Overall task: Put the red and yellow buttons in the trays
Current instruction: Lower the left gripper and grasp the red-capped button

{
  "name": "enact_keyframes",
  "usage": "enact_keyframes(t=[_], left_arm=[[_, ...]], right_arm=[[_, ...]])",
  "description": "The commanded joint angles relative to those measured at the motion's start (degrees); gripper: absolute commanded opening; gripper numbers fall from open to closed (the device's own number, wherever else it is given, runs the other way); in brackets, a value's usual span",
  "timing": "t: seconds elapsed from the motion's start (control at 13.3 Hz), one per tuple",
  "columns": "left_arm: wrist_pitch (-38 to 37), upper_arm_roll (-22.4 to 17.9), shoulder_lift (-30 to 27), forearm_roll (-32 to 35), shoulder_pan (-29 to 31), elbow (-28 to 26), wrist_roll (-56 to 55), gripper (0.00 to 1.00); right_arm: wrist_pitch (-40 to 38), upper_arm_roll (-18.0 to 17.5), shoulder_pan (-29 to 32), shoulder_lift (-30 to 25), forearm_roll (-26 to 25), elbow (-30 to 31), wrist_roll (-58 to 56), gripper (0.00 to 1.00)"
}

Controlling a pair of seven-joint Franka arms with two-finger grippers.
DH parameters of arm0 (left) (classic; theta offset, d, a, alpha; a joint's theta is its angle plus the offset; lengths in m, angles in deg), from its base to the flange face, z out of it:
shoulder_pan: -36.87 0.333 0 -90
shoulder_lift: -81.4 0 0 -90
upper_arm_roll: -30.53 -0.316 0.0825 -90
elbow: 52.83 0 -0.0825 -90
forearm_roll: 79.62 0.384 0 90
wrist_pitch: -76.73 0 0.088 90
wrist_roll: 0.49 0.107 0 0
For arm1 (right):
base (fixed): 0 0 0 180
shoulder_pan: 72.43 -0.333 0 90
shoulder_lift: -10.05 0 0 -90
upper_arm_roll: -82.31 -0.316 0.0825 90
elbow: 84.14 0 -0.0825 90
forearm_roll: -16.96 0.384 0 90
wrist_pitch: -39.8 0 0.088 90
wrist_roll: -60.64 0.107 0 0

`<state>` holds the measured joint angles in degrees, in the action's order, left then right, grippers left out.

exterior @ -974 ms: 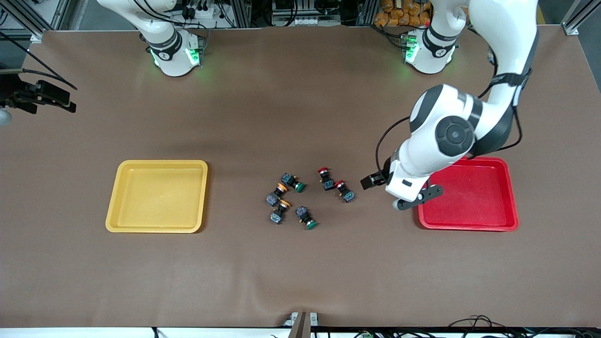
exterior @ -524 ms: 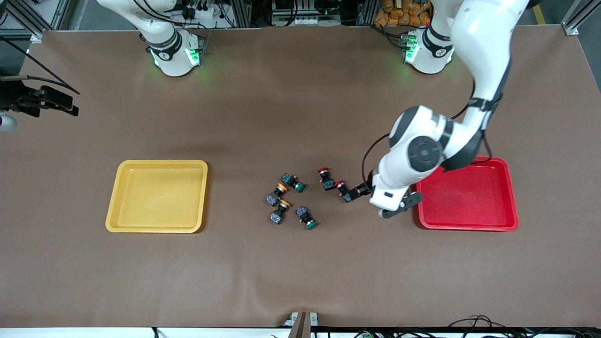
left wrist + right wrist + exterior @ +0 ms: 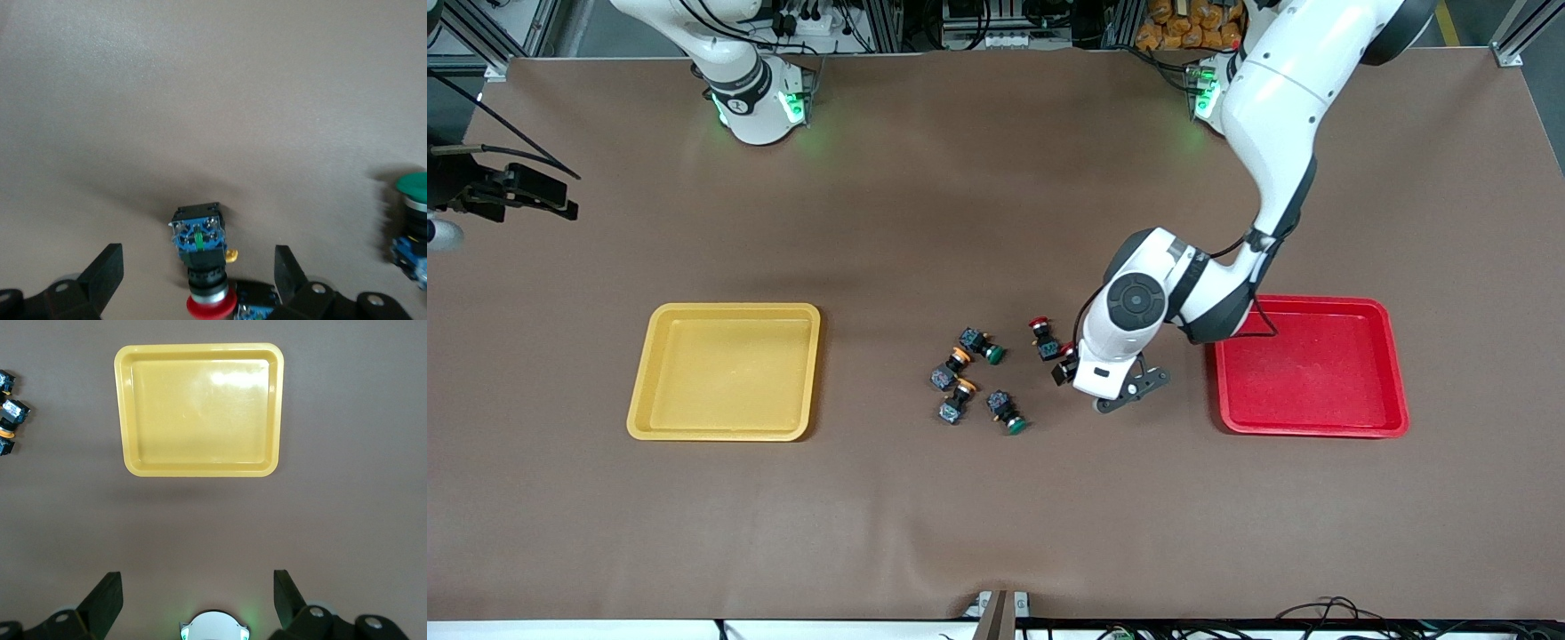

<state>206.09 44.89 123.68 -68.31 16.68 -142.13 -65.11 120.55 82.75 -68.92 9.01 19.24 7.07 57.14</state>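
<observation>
On my screen the shallow yellow plastic tray (image 3: pixel 724 371) with rounded corners lay toward the right arm's end of the brown table (image 3: pixel 996 507), and I saw nothing inside it. The right wrist view showed the same bare yellow tray (image 3: pixel 199 410) from above.

The right gripper (image 3: pixel 511 191) waited high at that end of the table, well apart from the switches. In its wrist view its black fingers (image 3: pixel 103 600) stood wide apart around nothing.

In the middle lay the cluster of small black-bodied push-button switches. Two with orange-yellow round caps (image 3: pixel 951 364) (image 3: pixel 959 397) lay close together. Two with green caps (image 3: pixel 985 346) (image 3: pixel 1007 413) lay just beside them, one farther from the front camera and one nearer.

Next came a switch with a red round cap (image 3: pixel 1042 337). The second red-capped switch (image 3: pixel 1066 353) was mostly hidden under the left arm's wrist.

The left gripper (image 3: pixel 1069 366) was down low at that second red switch. Its wrist view showed what the front view hid. The fingers (image 3: pixel 107 273) were spread wide, and a red-capped switch (image 3: pixel 200 257) lay on the table between them, ungripped. A green cap (image 3: pixel 412 187) showed at that view's edge.

The shallow red plastic tray (image 3: pixel 1316 418) sat toward the left arm's end, with nothing visible in it. I could read no writing on anything.
</observation>
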Motion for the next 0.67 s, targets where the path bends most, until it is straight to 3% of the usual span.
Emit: enact_keyframes(t=[0.0, 0.6], left_arm=[[0.71, -1.35, 2.02, 3.54, -1.87, 2.02, -3.32, 1.0], [1.68, -1.61, 5.36, 6.36, -3.36, 3.52, -3.94, 1.0]], right_arm=[[-0.86, -0.44, 0.54, 0.16, 0.01, -0.68, -0.02, 1.0], [-2.7, -0.44, 0.54, 0.16, 0.27, -0.68, 0.42, 1.0]])
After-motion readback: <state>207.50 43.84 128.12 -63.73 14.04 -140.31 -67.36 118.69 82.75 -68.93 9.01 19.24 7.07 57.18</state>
